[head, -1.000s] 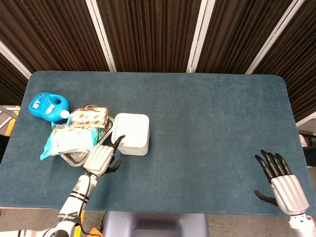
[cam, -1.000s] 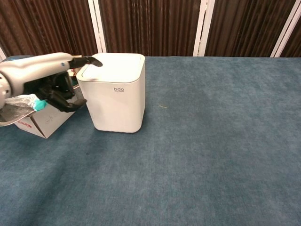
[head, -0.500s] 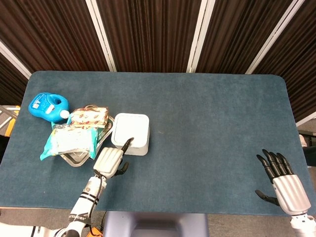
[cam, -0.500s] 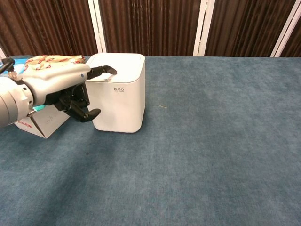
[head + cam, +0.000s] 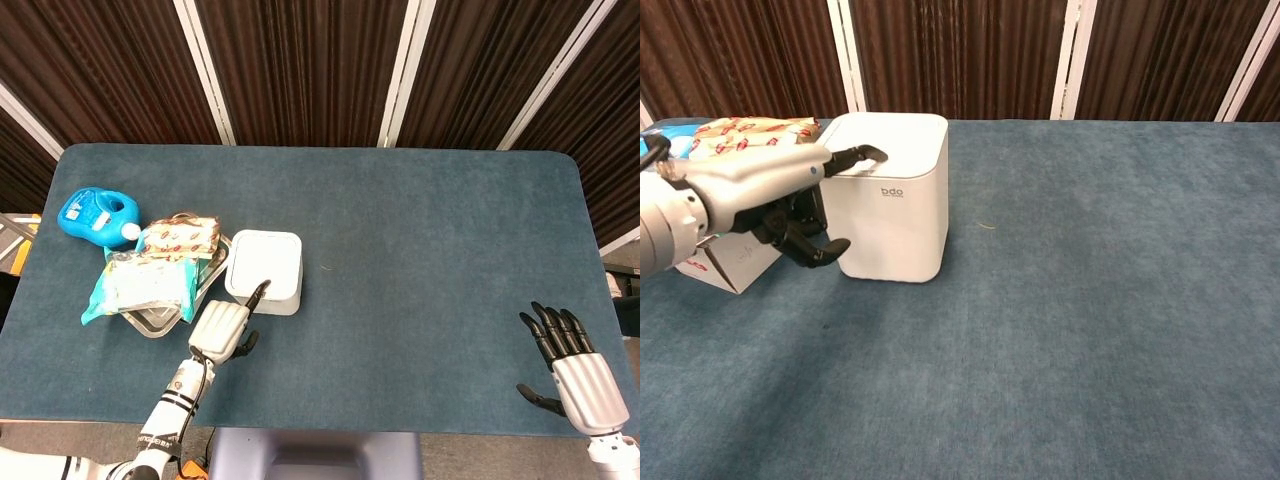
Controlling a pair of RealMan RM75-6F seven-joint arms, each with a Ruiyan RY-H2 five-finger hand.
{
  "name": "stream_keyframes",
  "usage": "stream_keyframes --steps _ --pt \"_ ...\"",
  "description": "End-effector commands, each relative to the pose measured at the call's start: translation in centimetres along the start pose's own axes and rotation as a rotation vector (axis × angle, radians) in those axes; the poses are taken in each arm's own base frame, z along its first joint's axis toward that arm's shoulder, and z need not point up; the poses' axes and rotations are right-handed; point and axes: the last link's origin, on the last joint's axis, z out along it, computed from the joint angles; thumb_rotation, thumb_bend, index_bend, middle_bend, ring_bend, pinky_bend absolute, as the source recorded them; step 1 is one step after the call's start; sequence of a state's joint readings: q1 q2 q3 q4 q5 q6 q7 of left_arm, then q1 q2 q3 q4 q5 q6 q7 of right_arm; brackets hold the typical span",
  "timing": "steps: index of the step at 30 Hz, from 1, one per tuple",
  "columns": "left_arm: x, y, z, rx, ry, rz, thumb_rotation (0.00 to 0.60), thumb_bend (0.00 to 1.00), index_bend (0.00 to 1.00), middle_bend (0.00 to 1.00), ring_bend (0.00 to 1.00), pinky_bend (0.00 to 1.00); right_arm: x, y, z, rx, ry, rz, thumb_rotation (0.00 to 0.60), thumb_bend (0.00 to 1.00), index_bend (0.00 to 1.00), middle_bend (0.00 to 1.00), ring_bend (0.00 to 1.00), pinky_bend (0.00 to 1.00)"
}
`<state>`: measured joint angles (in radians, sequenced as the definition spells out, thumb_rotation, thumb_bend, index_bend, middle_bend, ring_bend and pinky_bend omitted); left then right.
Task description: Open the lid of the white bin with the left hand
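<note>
On teal carpet, boxy glossy white bin (image 5: pixel 895 200).

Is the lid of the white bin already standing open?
No, the lid lies flat on the white bin, with one finger of the left robot hand on it.

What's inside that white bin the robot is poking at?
Nothing inside shows: the white bin has its lid down, covering the contents. On top, only one extended finger of the left hand rests at the lid's front edge.
</note>
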<state>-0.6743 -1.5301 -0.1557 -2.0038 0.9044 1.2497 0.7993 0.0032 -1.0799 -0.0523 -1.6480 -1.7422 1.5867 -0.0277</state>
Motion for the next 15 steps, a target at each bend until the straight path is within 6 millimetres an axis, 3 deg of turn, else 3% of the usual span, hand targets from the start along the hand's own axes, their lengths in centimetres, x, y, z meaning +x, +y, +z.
stream_keyframes --steps 1,4,8,11,13,15 --pt "1.2 0.0 -0.6 -0.055 0.153 0.037 0.6 0.46 0.0 0.97 0.93 1.0 0.0 0.0 0.0 0.0 0.001 0.0 0.6 0.08 0.0 0.0 0.0 0.0" --pt "2.7 -1.7 -3.7 -0.071 0.291 0.108 0.6 0.46 0.0 0.82 0.81 0.98 0.0 0.0 -0.1 0.002 0.002 -0.002 0.6 0.08 0.0 0.0 0.0 0.0" --pt "2.8 -4.7 -7.2 -0.018 0.208 0.156 0.6 0.46 0.0 0.53 0.54 0.79 0.0 -0.2 -0.2 0.004 0.002 -0.003 0.6 0.08 0.0 0.0 0.0 0.0" --pt "2.2 -7.5 -10.1 0.042 0.158 0.214 0.6 0.45 0.0 0.29 0.29 0.56 -0.2 -0.3 -0.1 0.003 -0.005 -0.009 0.6 0.08 0.0 0.0 0.0 0.0" --pt "1.5 -9.4 -12.1 0.076 0.149 0.233 0.6 0.45 0.0 0.12 0.1 0.33 -0.3 -0.3 -0.1 0.005 -0.007 -0.012 0.6 0.08 0.0 0.0 0.0 0.0" --pt "0.6 -11.8 -14.5 0.112 0.171 0.225 0.6 0.45 0.0 0.02 0.01 0.16 -0.4 -0.4 0.0 0.004 -0.014 -0.015 0.6 0.08 0.0 0.0 0.0 0.0"
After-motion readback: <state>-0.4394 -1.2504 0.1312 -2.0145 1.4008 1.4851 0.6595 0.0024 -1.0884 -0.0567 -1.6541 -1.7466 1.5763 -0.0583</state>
